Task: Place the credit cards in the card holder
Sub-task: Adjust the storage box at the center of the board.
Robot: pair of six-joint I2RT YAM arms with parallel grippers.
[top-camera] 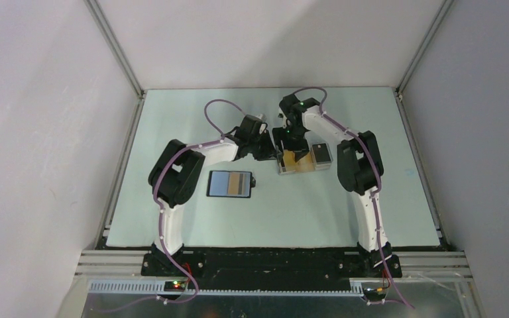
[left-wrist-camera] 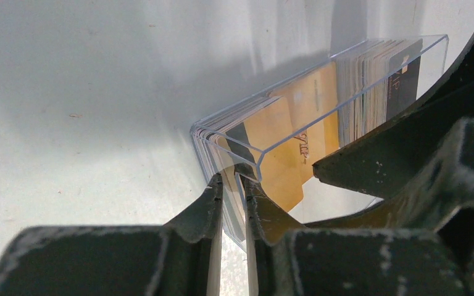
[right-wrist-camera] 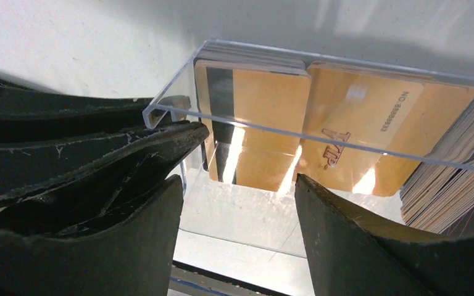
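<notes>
I judge the credit cards [right-wrist-camera: 358, 123], leaning in the clear tray [left-wrist-camera: 345, 68] beside the open card holder [top-camera: 229, 184], light, stiff and slick, so with the left gripper [left-wrist-camera: 233, 185] pinching the tray's wall, my spread right gripper [right-wrist-camera: 239, 185] should nip one card's upper edge.

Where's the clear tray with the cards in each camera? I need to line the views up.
Top external: clear tray just right of centre.
Left wrist: clear tray running from centre to the upper right.
Right wrist: clear tray across the upper half.
Shared landmark: the left end effector clamping the tray's end wall, beside the black-striped orange card.
</notes>
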